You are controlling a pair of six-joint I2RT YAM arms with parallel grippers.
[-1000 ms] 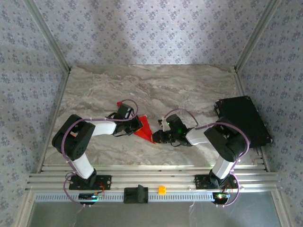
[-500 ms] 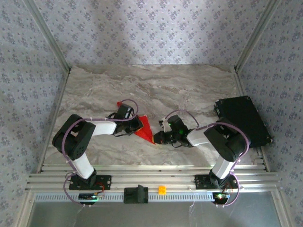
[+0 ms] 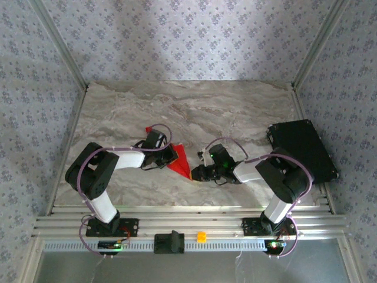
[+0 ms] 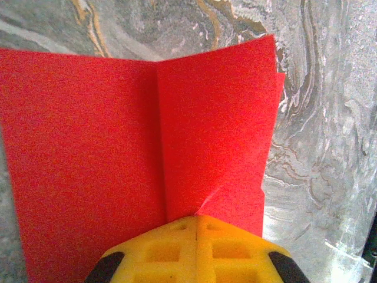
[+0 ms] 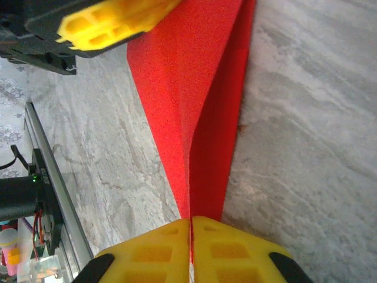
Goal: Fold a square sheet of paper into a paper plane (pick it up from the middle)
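The square sheet of paper (image 3: 181,159) is bright red and folded into a pointed wedge, held between both arms just above the marble table. In the left wrist view the paper (image 4: 147,130) spreads wide with an upright centre crease, and my left gripper (image 4: 196,218) is shut on its near edge at that crease. From the right wrist, the paper (image 5: 194,88) narrows toward my right gripper (image 5: 190,223), which is closing on its pointed end. The left gripper's yellow fingers (image 5: 112,20) hold the far end. From above, the left gripper (image 3: 172,154) and right gripper (image 3: 194,173) face each other across the paper.
A black box (image 3: 303,150) lies at the table's right edge. A small orange block (image 3: 201,237) and a black mount (image 3: 171,242) sit on the front rail. Patterned walls close in the back and both sides of the table (image 3: 194,106).
My right gripper has closed further on the paper's pointed end and shifted slightly left toward it. The left gripper stays shut on the wide end.
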